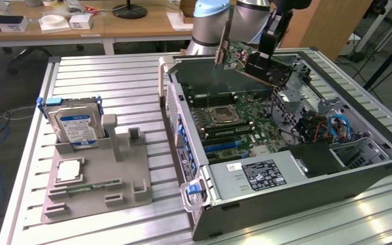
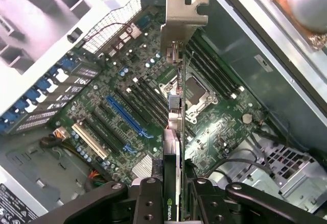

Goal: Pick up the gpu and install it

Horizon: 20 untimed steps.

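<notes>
Gripper: the gripper has its jaws pinched on the gpu, one finger on each face of the card, with the card's thin edge running out from between them.

Gpu: it hangs in the air over the open computer case, clear of everything beneath. In the wrist view it is seen edge-on, with the silver bracket at the end farthest from the jaws.

Why held this way: gripping the flat faces keeps the card from twisting, and, as I judge it, leaves the connector edge and bracket free to meet the board and the case's rear.

Motherboard: the motherboard lies flat in the case, straight beyond the jaws. Its blue slot and the dark slots next to it sit off to one side of the card's edge, so the card looks not yet lined up with a slot.

CPU socket: the socket lies just beside the card's line, past the jaws.

Parts holder: the grey holder sits well apart from the jaws, at the exterior view's left, with the hard drive upright in it.

Progress: judging from this, pickup is done; the card is not seated.
</notes>
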Each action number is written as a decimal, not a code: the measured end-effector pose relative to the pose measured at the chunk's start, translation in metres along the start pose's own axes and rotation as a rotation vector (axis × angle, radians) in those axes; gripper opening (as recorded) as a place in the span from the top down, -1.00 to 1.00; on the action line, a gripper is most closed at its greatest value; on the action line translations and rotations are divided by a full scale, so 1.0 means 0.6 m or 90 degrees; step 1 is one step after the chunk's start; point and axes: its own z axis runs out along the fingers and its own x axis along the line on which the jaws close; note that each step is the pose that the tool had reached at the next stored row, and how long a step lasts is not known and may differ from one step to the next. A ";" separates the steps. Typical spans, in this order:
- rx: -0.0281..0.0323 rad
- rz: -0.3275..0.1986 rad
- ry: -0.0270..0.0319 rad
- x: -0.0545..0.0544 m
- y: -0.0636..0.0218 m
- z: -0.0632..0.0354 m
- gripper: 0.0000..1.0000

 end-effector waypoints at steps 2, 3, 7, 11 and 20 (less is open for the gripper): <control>-0.0005 -0.019 0.0003 0.000 0.000 0.000 0.47; -0.0008 -0.030 0.0004 0.000 0.000 0.000 0.47; -0.0018 -0.077 0.0014 0.000 0.000 0.000 0.47; -0.0030 -0.123 0.0021 0.000 0.000 0.000 0.47; -0.0057 -0.227 0.0038 0.000 0.000 0.000 0.47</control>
